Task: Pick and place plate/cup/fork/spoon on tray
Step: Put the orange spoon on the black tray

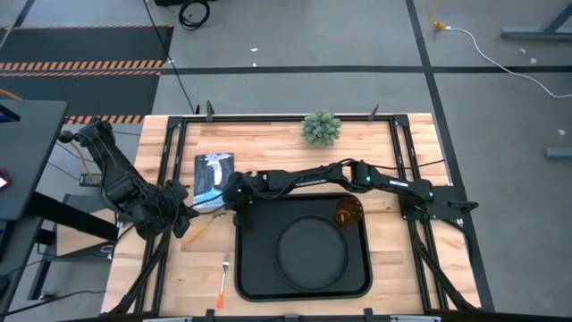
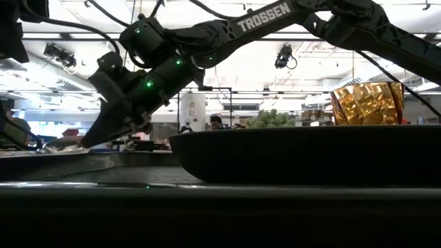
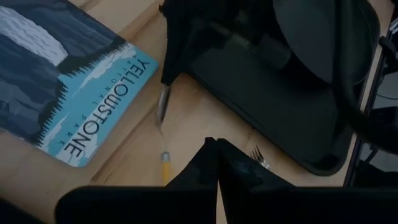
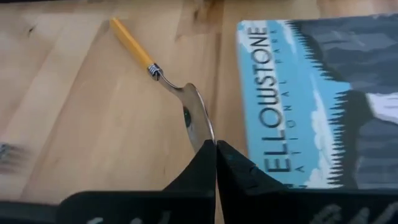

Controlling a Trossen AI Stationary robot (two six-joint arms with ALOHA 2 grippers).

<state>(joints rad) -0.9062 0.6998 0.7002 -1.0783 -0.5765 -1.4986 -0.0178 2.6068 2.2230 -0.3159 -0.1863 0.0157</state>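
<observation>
The black tray [image 1: 246, 268] lies at the table's middle. The round black plate [image 1: 282, 249] rests on it, and the amber cup [image 1: 349, 212] stands in its far right corner. The spoon [image 4: 193, 115], with a silver bowl and an orange handle, lies left of the tray next to a Yellowstone card. My right gripper [image 4: 216, 146] reaches across the tray's far edge and is shut at the spoon's bowl. The fork [image 1: 223, 279] lies on the wood nearer the front edge. My left gripper [image 3: 216, 163] is shut and empty, just left of the spoon. My right gripper pinches the tip of the spoon's bowl [image 4: 202, 134] between its two fingertips, slanting down from the table's right. The bowl is turned on edge in the hold. The orange handle [image 4: 132, 42] lies along the wood, pointing away from the fingers.
A blue Yellowstone card [image 1: 214, 176] lies flat just beyond the spoon. A small green plant [image 1: 322, 128] stands at the far edge. Bare wood shows left of the tray around the fork. The left arm's base crowds the table's left side.
</observation>
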